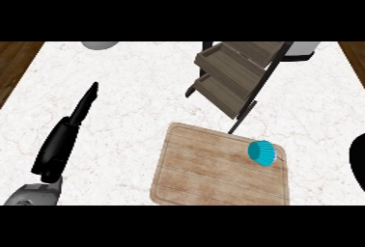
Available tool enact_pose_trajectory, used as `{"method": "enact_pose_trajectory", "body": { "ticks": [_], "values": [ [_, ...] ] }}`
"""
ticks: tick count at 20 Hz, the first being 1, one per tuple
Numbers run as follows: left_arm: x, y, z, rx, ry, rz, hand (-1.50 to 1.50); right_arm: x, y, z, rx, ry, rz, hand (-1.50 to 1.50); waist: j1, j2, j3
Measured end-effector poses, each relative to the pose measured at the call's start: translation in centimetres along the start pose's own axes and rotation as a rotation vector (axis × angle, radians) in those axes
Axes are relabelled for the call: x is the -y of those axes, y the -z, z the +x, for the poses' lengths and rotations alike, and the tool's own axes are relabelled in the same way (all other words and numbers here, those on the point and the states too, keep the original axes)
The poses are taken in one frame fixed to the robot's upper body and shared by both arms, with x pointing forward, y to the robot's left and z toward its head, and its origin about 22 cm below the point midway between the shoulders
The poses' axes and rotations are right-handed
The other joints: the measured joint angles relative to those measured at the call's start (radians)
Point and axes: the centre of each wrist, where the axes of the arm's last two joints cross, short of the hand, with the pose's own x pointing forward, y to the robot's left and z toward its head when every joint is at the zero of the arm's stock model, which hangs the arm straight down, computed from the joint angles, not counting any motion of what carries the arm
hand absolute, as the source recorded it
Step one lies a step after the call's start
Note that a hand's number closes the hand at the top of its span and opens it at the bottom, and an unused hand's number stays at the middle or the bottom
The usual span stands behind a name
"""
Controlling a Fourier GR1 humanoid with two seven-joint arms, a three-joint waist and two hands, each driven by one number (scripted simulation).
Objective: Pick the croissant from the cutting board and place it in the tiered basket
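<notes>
Left hand (68, 130) flat over counter (128, 96), fingers straight; right hand (357, 161) fingers unseen.

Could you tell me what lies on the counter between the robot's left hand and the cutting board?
In the head view, nothing: only bare white marble counter separates the left hand from the cutting board. The board carries a teal cupcake liner at its far right side.

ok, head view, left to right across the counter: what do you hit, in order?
Left robot hand, open with fingers straight → cutting board → teal cupcake liner on the board's right part → a dark shape at the right edge, too cut off to identify. The tiered basket sits farther back, overlapping the board's span, so I left it out of the order.
</notes>
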Motion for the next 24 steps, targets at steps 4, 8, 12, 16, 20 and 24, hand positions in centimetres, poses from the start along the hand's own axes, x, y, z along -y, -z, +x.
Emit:
{"method": "enact_pose_trajectory", "body": {
  "ticks": [4,8,12,16,20,24],
  "values": [
    [0.0,0.7,0.1,0.006,0.001,-0.005,0.0,-0.4,2.2,2.6,-0.014,0.013,0.009,1.5,0.012,0.005,-0.001],
    [0.3,1.1,0.2,0.012,-0.001,-0.011,0.0,-1.8,4.8,5.4,-0.036,0.042,0.055,1.5,0.022,0.008,0.0],
    [0.4,1.2,0.2,0.012,-0.001,-0.015,0.0,-3.8,7.4,8.3,-0.063,0.058,0.107,1.5,0.026,0.01,0.002],
    [0.4,1.1,0.3,0.011,-0.008,-0.012,0.0,-7.0,9.6,10.8,-0.098,0.057,0.152,1.5,0.025,0.012,0.004],
    [0.5,1.1,0.5,0.02,-0.009,-0.016,0.0,-10.5,11.4,12.4,-0.143,0.091,0.173,1.5,0.025,0.015,0.005],
    [0.3,0.8,0.1,0.022,-0.006,-0.019,0.0,-13.8,12.8,12.9,-0.181,0.223,0.183,-1.5,0.026,0.019,0.007]
  ]
}}
